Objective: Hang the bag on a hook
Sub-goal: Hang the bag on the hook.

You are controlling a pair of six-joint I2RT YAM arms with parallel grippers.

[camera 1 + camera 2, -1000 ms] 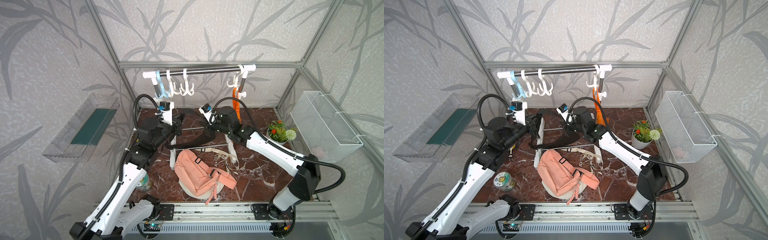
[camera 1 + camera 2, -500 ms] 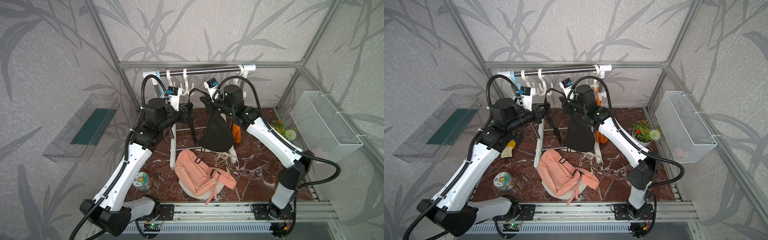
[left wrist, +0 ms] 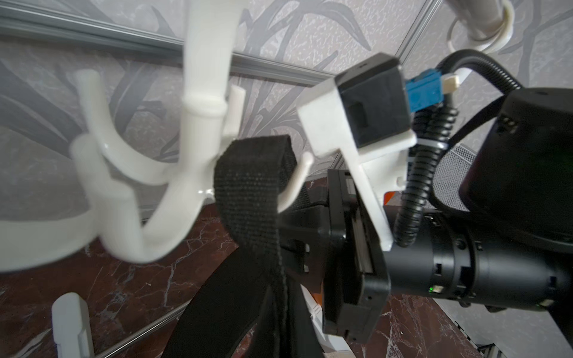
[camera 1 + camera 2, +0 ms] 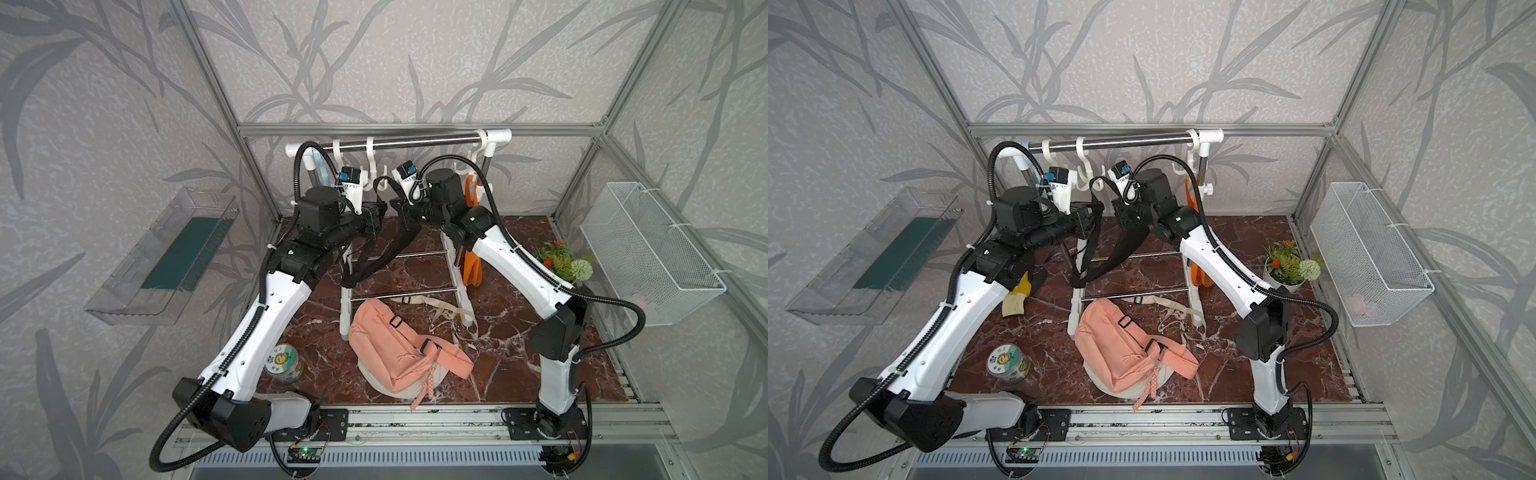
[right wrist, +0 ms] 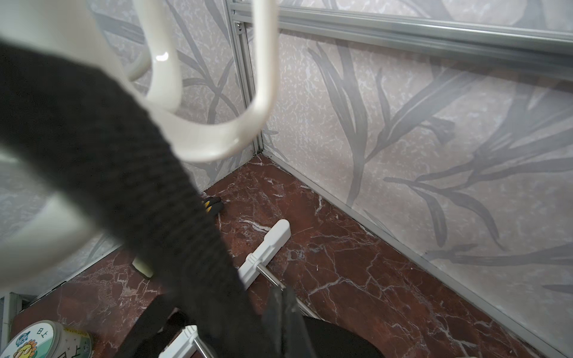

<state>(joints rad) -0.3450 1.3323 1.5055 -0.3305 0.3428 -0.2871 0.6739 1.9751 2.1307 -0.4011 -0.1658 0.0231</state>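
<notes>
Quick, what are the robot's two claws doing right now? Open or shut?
Left gripper: shut, holding the strap of the black bag.
Right gripper: shut, holding the black bag.

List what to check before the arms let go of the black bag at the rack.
1. black strap laid over a prong of the white hook: ok, seen in the left wrist view.
2. Strap inside the prong's tip: ok, the tip shows beyond it.
3. left gripper shut on the strap: ok.
4. right gripper shut on the black bag: ok.
5. Hook carrying the bag's weight: cannot tell, since both grippers hold it.
6. Black bag apart from the pink bag lying below: ok.
</notes>
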